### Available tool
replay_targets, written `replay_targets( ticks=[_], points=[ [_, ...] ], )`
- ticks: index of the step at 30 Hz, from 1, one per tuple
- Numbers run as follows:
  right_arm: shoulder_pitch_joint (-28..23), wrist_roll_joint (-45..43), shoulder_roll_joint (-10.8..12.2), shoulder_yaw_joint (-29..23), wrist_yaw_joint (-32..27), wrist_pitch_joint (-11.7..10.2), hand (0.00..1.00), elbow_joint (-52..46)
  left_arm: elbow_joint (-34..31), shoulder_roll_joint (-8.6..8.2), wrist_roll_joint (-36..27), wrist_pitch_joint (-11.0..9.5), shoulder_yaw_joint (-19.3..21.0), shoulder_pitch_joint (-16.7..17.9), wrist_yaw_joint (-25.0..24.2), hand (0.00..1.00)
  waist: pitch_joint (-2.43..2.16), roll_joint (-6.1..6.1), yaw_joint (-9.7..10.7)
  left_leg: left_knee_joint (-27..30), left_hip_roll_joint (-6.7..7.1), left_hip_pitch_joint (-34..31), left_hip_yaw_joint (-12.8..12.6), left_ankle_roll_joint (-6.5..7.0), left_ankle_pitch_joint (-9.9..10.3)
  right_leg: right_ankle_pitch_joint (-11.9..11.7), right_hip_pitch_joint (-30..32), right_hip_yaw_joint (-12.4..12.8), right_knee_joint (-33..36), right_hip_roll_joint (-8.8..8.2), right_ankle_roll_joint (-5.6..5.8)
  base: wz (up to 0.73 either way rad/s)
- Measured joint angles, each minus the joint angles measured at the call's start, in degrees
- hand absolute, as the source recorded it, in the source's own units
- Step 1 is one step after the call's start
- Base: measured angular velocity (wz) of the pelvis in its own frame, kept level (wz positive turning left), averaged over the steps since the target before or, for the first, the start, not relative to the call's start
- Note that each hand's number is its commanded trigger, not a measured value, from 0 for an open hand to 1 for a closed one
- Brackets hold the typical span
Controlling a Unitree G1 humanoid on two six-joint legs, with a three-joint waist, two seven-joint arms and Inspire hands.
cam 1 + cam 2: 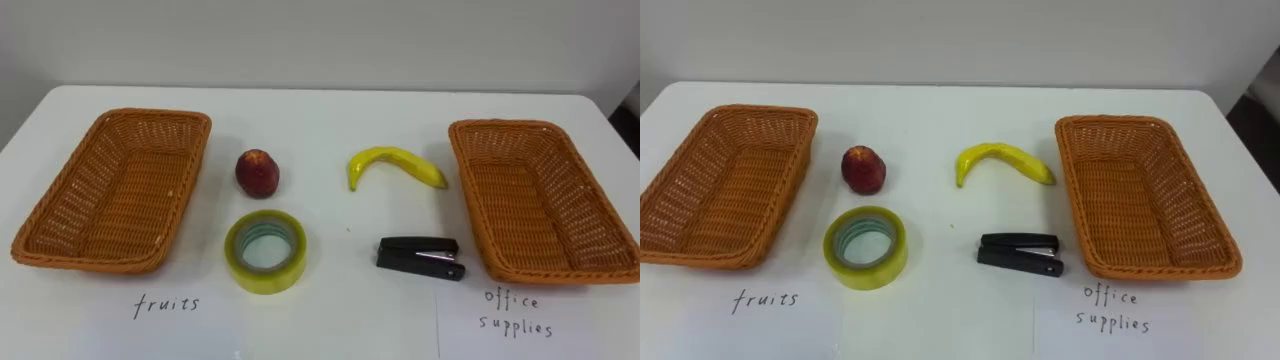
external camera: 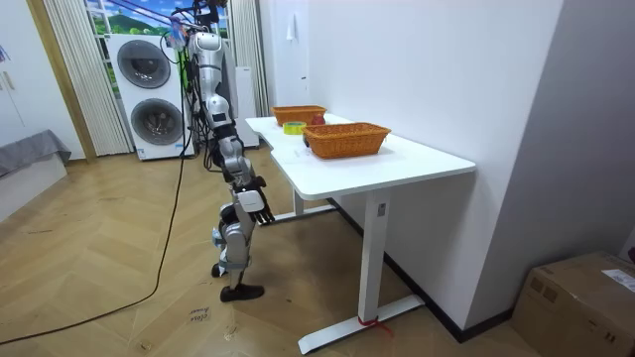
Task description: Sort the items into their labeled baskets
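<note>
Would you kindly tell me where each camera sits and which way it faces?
Left eye view: on the robot's head, looking down at the white table with fruits basket, office supplies basket, red fruit, banana, tape roll and stapler.
Right eye view: beside it on the head, same downward look.
Room view: standing off the table's end, facing the washing machines; the whole robot stands at the table's long side, right hand hanging.
Shared: table and both baskets appear in all three.

We see the left orange wicker basket (image 1: 150, 114) and its right twin (image 1: 505, 126), both empty. Between them lie a dark red apple (image 1: 257, 172) and yellow banana (image 1: 395, 165) behind, a yellowish tape roll (image 1: 265, 251) and black stapler (image 1: 420, 257) in front.
</note>
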State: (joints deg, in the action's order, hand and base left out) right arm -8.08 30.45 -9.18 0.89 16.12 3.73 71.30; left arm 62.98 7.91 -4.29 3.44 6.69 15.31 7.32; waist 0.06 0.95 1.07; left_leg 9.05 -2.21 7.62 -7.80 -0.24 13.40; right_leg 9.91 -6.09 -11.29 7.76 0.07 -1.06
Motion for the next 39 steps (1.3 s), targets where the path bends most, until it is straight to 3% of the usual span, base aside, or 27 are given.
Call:
replay_targets(
  ticks=[16,22,24,32,39],
  points=[
    [-0.06,-0.3,0.02,-0.32,-0.38,-0.5,0.0,0.53,0.12,0.0,2.75,0.29,0.16,0.14,1.35,0.0,0.06,-0.18,0.09,-0.34,0.0,1.09,0.02,-0.02,0.02,0.13,-0.88,0.17,-0.05,0.02,0.03,0.0],
    [-1.29,3.27,0.35,-1.35,-2.96,0.14,0.0,0.96,0.02,-0.09,2.69,1.41,0.11,-0.05,3.33,0.0,0.03,-0.18,0.28,-0.41,0.0,0.93,-0.06,-0.03,0.02,0.12,-0.63,0.12,0.04,0.04,0.02,0.0],
    [-1.56,3.65,0.43,-2.47,-3.5,0.17,0.0,1.01,0.05,-0.07,2.69,1.44,0.2,-0.22,3.49,0.0,0.0,-0.21,0.3,-0.44,0.01,0.93,-0.05,-0.03,0.02,0.12,-0.57,0.15,0.08,0.01,0.02,0.0],
    [-5.3,8.08,0.28,-11.38,-5.92,1.14,0.0,1.37,0.06,0.0,2.74,1.53,7.83,-0.57,3.34,0.0,-0.17,0.17,0.77,-0.45,-0.03,1.12,-0.33,-0.03,0.02,0.13,-0.64,0.47,0.14,0.06,0.01,0.0],
    [-5.84,13.36,-0.46,-17.29,-8.66,2.78,0.0,4.22,0.01,0.17,2.74,1.65,9.1,0.02,3.31,0.0,-0.3,0.97,1.31,-0.67,-0.07,1.6,-1.46,-0.01,0.03,0.2,0.24,1.72,1.12,0.04,-0.08,-0.11]
  ],
)
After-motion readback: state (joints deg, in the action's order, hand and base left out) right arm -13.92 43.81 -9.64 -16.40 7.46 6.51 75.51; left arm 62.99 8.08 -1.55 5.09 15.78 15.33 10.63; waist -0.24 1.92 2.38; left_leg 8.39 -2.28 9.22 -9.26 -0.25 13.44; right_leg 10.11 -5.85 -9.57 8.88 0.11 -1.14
